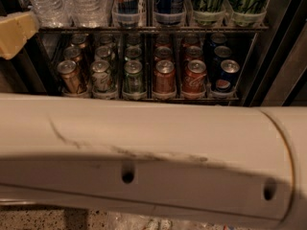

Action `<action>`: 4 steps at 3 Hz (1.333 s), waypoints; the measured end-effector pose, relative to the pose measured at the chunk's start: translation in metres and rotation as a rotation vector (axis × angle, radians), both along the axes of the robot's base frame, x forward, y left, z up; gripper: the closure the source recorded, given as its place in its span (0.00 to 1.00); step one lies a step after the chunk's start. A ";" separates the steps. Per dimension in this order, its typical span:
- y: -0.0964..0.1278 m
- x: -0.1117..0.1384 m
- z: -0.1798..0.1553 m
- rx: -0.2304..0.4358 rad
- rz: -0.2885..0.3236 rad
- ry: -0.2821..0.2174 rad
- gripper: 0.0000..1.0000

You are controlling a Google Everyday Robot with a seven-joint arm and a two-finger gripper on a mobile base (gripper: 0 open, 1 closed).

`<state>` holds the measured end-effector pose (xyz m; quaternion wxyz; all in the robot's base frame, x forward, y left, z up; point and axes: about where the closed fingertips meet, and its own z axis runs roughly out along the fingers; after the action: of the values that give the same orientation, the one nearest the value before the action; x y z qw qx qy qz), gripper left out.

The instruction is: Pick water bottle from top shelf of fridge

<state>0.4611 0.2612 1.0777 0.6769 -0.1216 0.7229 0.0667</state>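
White arm [144, 147] spans foregrnd, hides lower view. Gripper [17, 32] at L edge, level w/ top shelf [153, 29] rail; wide or narrow: can't tell. Water bottle [48, 6] upright on that shelf, far L of fridge [283, 56], just above-R of gripper. Soda cans [164, 73] on rack below.

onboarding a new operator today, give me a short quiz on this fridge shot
1. True or false: the clear ribbed plastic water bottles stand at the left end of the top silver wire shelf.
2. Where is the pale yellow hand? A) upper left, beside the water bottles B) lower right C) centre
3. Fill in: the small upright soda cans sit on the rack ____ the top shelf.
Key: 1 true; 2 A; 3 below.
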 end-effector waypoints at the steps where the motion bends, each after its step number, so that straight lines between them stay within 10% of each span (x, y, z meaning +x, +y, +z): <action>1: -0.002 0.008 -0.014 0.012 -0.022 0.017 0.13; 4: -0.019 0.066 -0.033 0.008 -0.124 0.000 0.19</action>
<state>0.5270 0.2426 1.0444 0.6802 -0.0739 0.7288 0.0274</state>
